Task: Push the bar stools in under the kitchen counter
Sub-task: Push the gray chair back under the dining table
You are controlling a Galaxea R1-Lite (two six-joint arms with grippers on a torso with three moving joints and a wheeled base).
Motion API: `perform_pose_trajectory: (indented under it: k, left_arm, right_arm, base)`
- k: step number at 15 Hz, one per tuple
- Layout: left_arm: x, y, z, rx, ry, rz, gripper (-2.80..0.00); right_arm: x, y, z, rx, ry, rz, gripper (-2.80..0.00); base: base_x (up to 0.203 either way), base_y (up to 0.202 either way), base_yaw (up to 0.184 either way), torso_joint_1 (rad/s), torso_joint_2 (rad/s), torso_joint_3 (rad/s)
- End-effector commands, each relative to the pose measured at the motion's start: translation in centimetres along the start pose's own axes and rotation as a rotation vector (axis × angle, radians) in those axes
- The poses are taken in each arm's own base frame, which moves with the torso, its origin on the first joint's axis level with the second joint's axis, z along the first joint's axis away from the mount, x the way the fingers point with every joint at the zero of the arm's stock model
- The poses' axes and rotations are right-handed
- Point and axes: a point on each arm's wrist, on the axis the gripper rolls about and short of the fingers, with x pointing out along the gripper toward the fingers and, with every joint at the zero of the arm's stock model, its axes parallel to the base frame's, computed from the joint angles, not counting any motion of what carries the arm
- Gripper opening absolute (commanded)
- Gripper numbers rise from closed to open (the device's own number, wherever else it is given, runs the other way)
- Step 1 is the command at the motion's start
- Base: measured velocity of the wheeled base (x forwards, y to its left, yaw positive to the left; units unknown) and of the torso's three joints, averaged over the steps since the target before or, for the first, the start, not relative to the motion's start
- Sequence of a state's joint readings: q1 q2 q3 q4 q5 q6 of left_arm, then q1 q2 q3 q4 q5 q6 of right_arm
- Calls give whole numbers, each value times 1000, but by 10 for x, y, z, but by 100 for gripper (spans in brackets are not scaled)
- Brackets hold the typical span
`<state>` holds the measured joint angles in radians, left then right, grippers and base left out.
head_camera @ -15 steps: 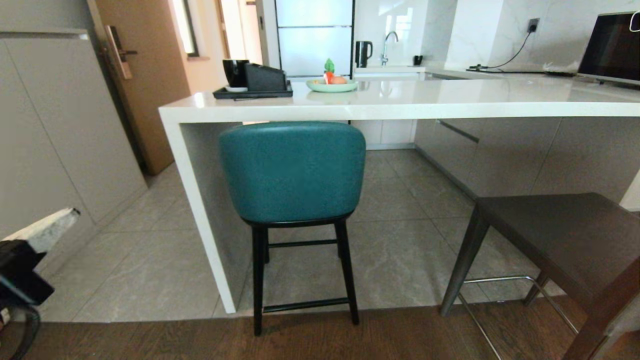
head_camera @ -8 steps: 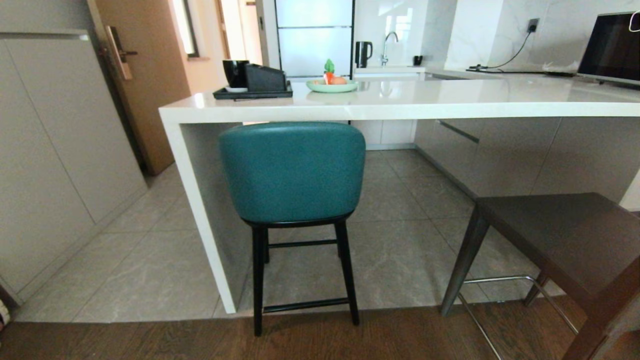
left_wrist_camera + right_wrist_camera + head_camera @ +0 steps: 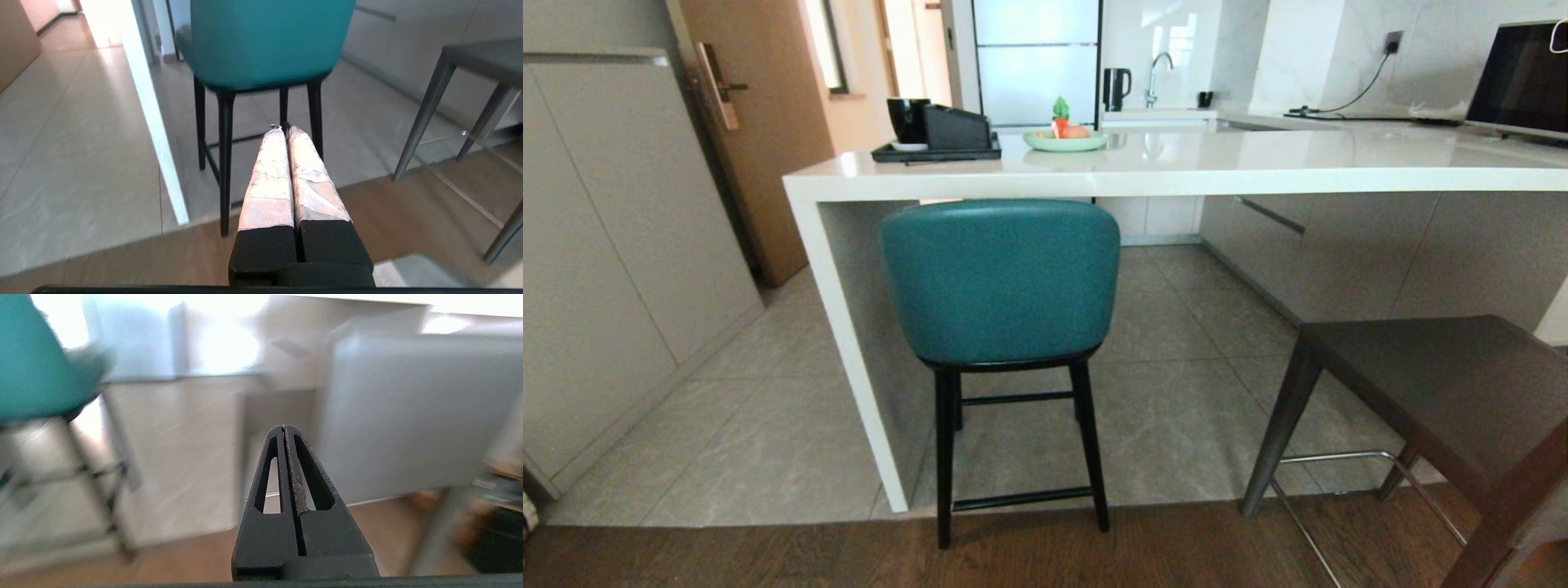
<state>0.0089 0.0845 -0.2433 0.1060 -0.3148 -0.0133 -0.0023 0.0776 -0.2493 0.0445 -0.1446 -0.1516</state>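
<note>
no readable text, label, brand, number or sign is showing anywhere around the kitchen counter point(image 3: 1176, 167).

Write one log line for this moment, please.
teal stool: at counter | grey stool: not under | left gripper: shut | right gripper: shut

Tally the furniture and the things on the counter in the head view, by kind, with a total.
Stools: 2, teal stool and grey stool
Counter: 1
Black tray with black items: 1
Green plate with toy food: 1
Total: 5
</note>
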Motion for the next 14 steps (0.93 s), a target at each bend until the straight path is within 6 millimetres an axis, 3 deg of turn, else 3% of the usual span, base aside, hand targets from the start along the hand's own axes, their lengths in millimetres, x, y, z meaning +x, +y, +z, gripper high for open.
perform_pose_trajectory:
  k: [1, 3, 5, 7, 10, 14]
  left_arm:
    - [-6, 0, -19, 22, -5, 41, -280]
    - [0, 3, -35, 34, 45, 102, -280]
    - [5, 7, -47, 123, 47, 187, -280]
    - [9, 10, -57, 132, 51, 277, -280]
    - [9, 11, -58, 28, 52, 316, -280]
    - [8, 11, -58, 26, 62, 313, -280]
  right_arm:
    - [-2, 5, -28, 28, 16, 66, -280]
    - [4, 10, -51, 59, 84, 95, -280]
    - [7, 13, -62, 167, 91, 136, -280]
    - [7, 14, -64, 153, 95, 147, -280]
    - [7, 15, -66, -5, 103, 210, -280]
    - [7, 15, -66, 66, 113, 185, -280]
  base:
    - [0, 0, 0, 0, 0, 0]
    - [0, 0, 0, 0, 0, 0]
    - [0, 0, 0, 0, 0, 0]
    - [0, 0, 0, 0, 0, 0]
    - [0, 0, 0, 0, 0, 0]
    - [0, 0, 0, 0, 0, 0]
